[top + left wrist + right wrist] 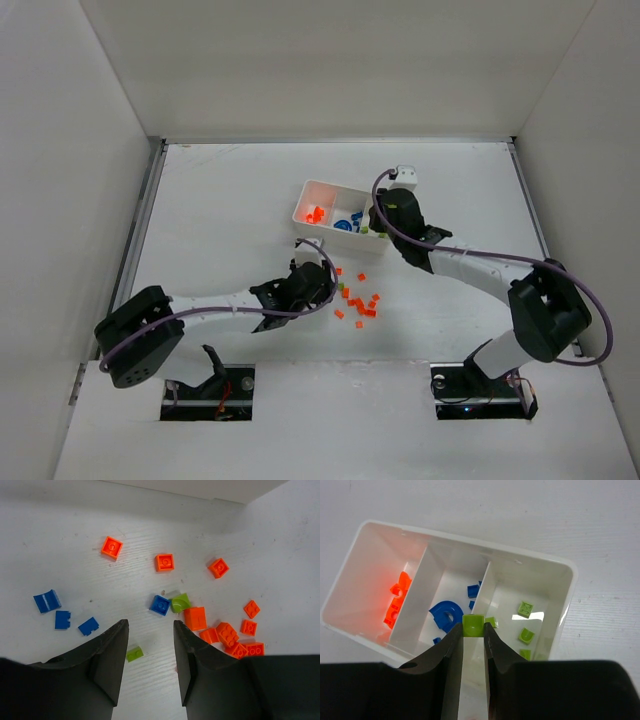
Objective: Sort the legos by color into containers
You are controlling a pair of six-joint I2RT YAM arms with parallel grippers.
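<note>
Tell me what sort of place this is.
Probably a robot test cell, not a home or workshop: plain white walls box in a white table, a left arm and a right arm are bolted at its near edge, and the right gripper holds a green lego over a divided tray.

green lego (473, 623): only its top shows; the rest is sunk between the right hand's (473, 630) fingers.
tray (455, 552): near wall is behind that hand; in the top view its right compartment lies under the same hand.
orange legos (395, 602): washed out by glare, cannot be counted.
blue legos (445, 614): partly behind a divider.
orange heap (235, 639): lower pieces cut off by the left hand (150, 630).
loose legos (358, 302): too small to tell shapes in the top view.
</note>
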